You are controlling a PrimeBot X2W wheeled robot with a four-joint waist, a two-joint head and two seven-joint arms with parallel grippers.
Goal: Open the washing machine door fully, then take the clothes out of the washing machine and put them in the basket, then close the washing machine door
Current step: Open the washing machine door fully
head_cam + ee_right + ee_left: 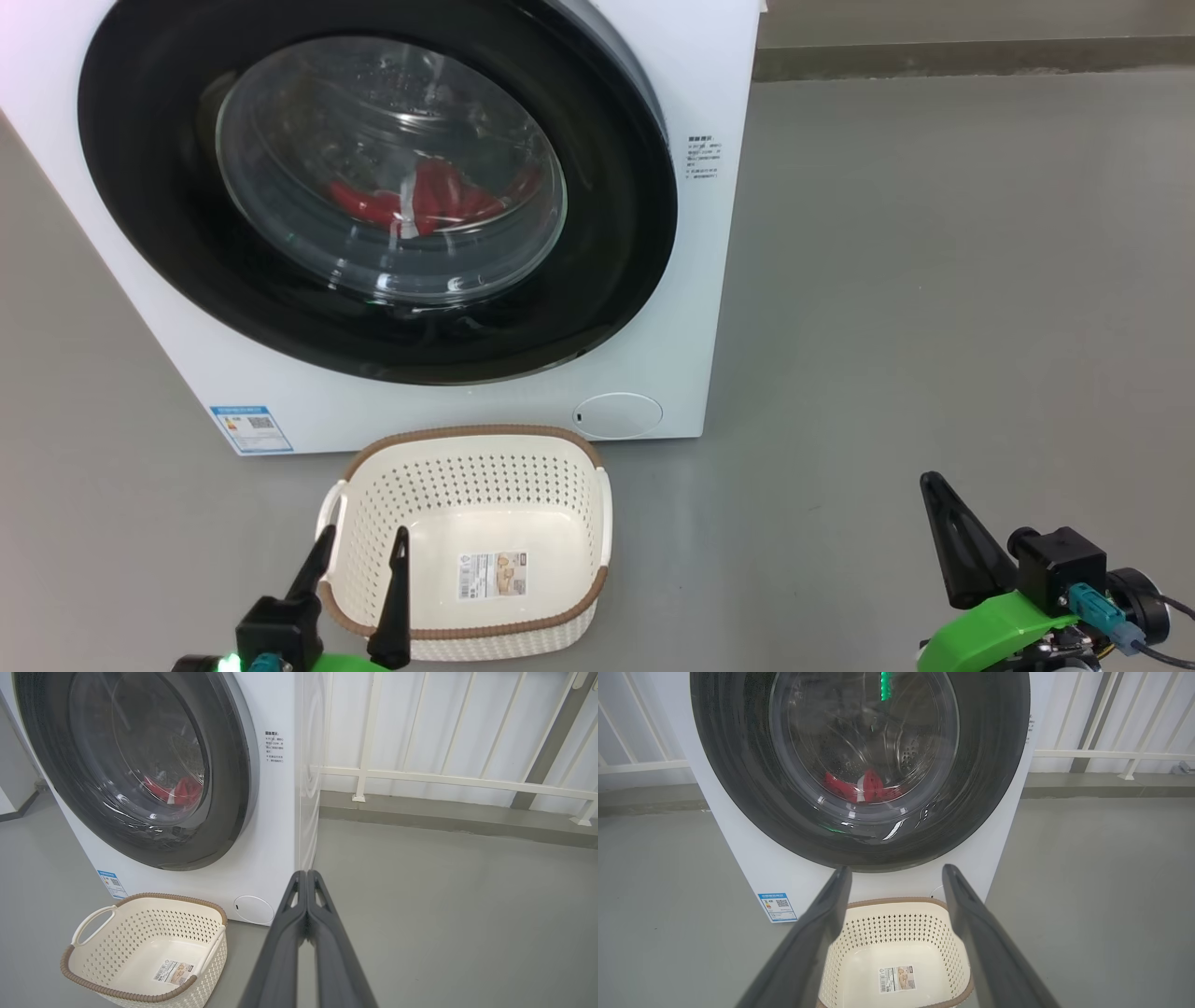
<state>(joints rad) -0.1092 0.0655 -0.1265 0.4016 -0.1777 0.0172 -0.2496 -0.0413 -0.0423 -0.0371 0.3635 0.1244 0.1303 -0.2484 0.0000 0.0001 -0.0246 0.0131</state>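
Note:
The white washing machine (pixel 709 308) stands ahead with its round black-rimmed door (pixel 149 224) closed. Through the glass window the red clothes (pixel 420 201) lie low in the drum. The cream basket (pixel 467 541) with a brown rim sits on the floor right before the machine, with only a paper label inside. My left gripper (pixel 364 546) is open, its fingers hovering over the basket's near left corner. My right gripper (pixel 934 485) is shut on nothing, well above the bare floor well to the right of the basket. In the right wrist view its fingers (pixel 306 905) press together.
Grey floor (pixel 934 280) stretches to the right of the machine. A white railing (pixel 444 779) and a low kerb run behind the machine. A small round flap (pixel 616 415) and a blue label (pixel 252 429) sit low on the machine's front.

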